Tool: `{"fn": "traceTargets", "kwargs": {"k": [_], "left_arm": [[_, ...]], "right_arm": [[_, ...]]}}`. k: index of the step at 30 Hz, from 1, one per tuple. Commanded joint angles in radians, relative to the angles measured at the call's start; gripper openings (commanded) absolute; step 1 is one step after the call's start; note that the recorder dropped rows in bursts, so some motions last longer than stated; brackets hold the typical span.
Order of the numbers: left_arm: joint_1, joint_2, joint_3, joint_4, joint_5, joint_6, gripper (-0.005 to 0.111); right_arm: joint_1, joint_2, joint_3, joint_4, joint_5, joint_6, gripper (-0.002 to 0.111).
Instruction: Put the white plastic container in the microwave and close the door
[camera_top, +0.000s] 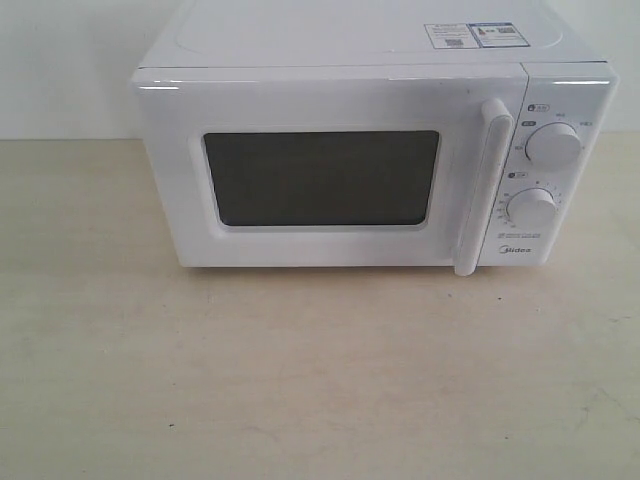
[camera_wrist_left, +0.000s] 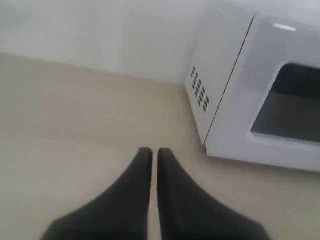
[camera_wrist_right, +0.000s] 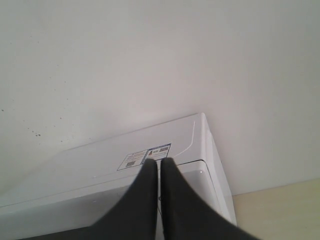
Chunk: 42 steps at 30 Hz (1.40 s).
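The white microwave (camera_top: 370, 150) stands on the beige table, its door (camera_top: 320, 175) shut, with the dark window and the vertical bar handle (camera_top: 482, 185) facing the exterior view. The white plastic container is out of view. Neither arm shows in the exterior view. In the left wrist view my left gripper (camera_wrist_left: 154, 151) is shut with nothing in it, over bare tabletop beside the microwave's (camera_wrist_left: 260, 95) vented side. In the right wrist view my right gripper (camera_wrist_right: 158, 161) is shut and empty, held in front of the microwave's (camera_wrist_right: 100, 175) top edge near its sticker (camera_wrist_right: 145, 156).
Two round knobs (camera_top: 552, 145) and a Midea logo sit on the microwave's right panel. A pale wall (camera_wrist_right: 150, 60) rises behind the microwave. Beige tabletop (camera_top: 300, 380) stretches in front of it and to both sides.
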<state>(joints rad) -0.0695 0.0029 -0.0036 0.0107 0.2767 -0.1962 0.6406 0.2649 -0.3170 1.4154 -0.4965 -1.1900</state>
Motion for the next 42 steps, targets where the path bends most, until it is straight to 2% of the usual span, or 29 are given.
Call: {"fn": "traceTargets", "kwargs": {"k": [1,22,23,24,27,30,32,36,42], "left_arm": [[0.005,-0.003,0.004,0.012,0.031,0.015,0.004],[0.005,-0.003,0.004,0.012,0.031,0.015,0.004],[0.005,-0.003,0.004,0.012,0.031,0.015,0.004],[0.005,-0.003,0.004,0.012,0.031,0.015,0.004],[0.005,-0.003,0.004,0.012,0.031,0.015,0.004],[0.005,-0.003,0.004,0.012,0.031,0.015,0.004],[0.005,-0.003,0.004,0.012,0.031,0.015,0.004],[0.005,-0.003,0.004,0.012,0.031,0.015,0.004],[0.005,-0.003,0.004,0.012,0.031,0.015,0.004]], "right_arm": [[-0.003,-0.004,0.000,-0.007,-0.003,0.002,0.000],[-0.003,-0.004,0.000,-0.007,-0.002,0.002,0.000],[-0.025,-0.008,0.001,-0.007,0.001,0.002,0.000],[-0.089,-0.025,0.001,-0.002,0.037,0.010,0.000],[-0.371,-0.106,0.067,0.062,0.190,0.017,0.000],[-0.657,-0.226,0.180,0.062,0.419,0.033,0.000],[-0.755,-0.265,0.223,0.064,0.497,0.040,0.000],[-0.852,-0.265,0.247,0.074,0.541,0.071,0.000],[-0.838,-0.265,0.247,0.061,0.510,0.060,0.000]]}}
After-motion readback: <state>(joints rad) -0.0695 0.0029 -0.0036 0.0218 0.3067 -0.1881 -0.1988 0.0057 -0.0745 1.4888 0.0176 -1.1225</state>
